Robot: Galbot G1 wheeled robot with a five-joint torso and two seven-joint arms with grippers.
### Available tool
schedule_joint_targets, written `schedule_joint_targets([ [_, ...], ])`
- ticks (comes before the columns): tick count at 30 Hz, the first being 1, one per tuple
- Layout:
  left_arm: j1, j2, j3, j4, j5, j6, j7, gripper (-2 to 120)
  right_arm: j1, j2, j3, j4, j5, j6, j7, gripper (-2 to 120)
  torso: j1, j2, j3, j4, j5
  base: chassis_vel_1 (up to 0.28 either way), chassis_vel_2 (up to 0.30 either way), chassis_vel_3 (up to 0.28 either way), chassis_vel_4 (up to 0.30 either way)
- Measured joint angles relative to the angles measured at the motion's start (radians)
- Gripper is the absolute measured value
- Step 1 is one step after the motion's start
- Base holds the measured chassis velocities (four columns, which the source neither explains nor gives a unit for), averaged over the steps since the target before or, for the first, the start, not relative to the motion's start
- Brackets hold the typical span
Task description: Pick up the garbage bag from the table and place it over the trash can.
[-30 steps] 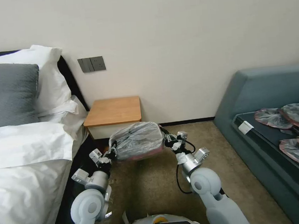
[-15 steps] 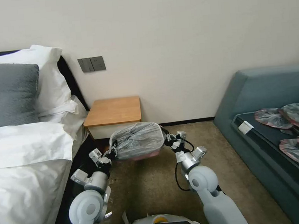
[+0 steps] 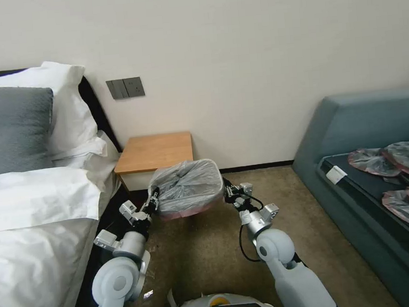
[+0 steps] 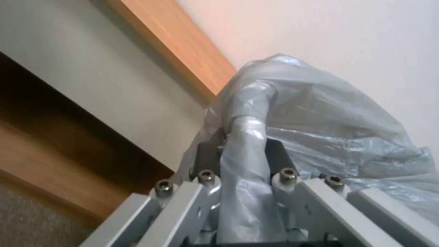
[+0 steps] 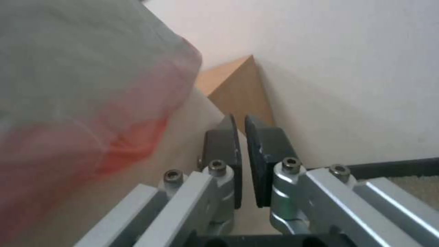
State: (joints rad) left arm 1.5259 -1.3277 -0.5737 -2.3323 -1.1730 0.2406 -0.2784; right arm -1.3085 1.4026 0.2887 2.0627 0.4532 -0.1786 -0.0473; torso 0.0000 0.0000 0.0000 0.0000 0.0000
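White bedding and a grey pillow take up the left side of the head view, with a grey switch plate on the wall just right of the headboard. At centre stands the table, its orange-brown top bare, and directly below it in the frame sits the trash can, on the carpet just in front of the table. The garbage bag is draped over the can: crinkled translucent grey plastic sags into the opening, and the pinkish-red rim hangs down around the outside of the can's walls.

The left gripper sits at the left side of the can. In the left wrist view, its 2 dark fingers are pinched on a twisted strip of the bag, which runs down between them, with the table's wooden edge above.

The right gripper sits at the right side of the can. In the right wrist view, its 2 dark pads stand nearly together with a thin gap and no plastic visible between them; the bag's pink-tinted side billows just beside them, apart from the pads.

At the far right of the head view, a blue-grey sofa holds several flattened grey-pink bags.
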Motion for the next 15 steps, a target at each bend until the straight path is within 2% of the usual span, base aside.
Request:
schedule_joint_targets([
  [3,-0.001,0.0,0.0,0.005,0.0,0.0,0.0,7,0.002,0.002,0.0,-0.003,-0.001,0.0,0.007,8,0.0,0.0,0.0,0.0001,0.0001,0.0,0.0,0.0,0.0],
  [6,-0.005,0.0,0.0,0.022,0.017,0.0,0.0,7,-0.007,0.002,0.0,0.011,0.0,-0.001,0.028,20,0.0,0.0,0.0,0.0001,0.0001,0.0,0.0,0.0,0.0],
  [7,-0.005,0.0,0.0,0.022,0.017,0.0,0.0,7,-0.007,0.002,0.0,0.011,0.0,-0.001,0.028,20,0.0,0.0,0.0,0.0001,0.0001,0.0,0.0,0.0,0.0],
  [10,-0.013,0.001,0.002,0.045,0.043,-0.001,0.002,6,-0.029,-0.007,0.007,0.04,0.006,-0.003,0.046,34,0.0,0.0,0.0,0.0001,0.0,0.0,0.0,0.0,0.0],
  [11,-0.013,0.001,0.002,0.045,0.043,-0.001,0.002,6,-0.029,-0.007,0.007,0.04,0.006,-0.003,0.046,34,0.0,0.0,0.0,0.0001,0.0,0.0,0.0,0.0,0.0],
  [13,-0.025,0.001,0.003,0.055,0.048,-0.002,0.001,6,-0.045,-0.018,0.017,0.063,0.015,-0.003,0.058,46,0.0,0.0,0.0,0.0,0.0,0.0,0.0,0.0,0.0],
  [14,-0.025,0.001,0.003,0.055,0.048,-0.002,0.001,6,-0.045,-0.018,0.017,0.063,0.015,-0.003,0.058,46,0.0,0.0,0.0,0.0,0.0,0.0,0.0,0.0,0.0],
  [15,-0.029,0.001,0.004,0.057,0.049,-0.002,-0.001,6,-0.052,-0.02,0.021,0.076,0.025,-0.004,0.063,51,0.0,0.0,0.0,-0.0001,0.0,0.0,0.0,0.0,0.0],
])
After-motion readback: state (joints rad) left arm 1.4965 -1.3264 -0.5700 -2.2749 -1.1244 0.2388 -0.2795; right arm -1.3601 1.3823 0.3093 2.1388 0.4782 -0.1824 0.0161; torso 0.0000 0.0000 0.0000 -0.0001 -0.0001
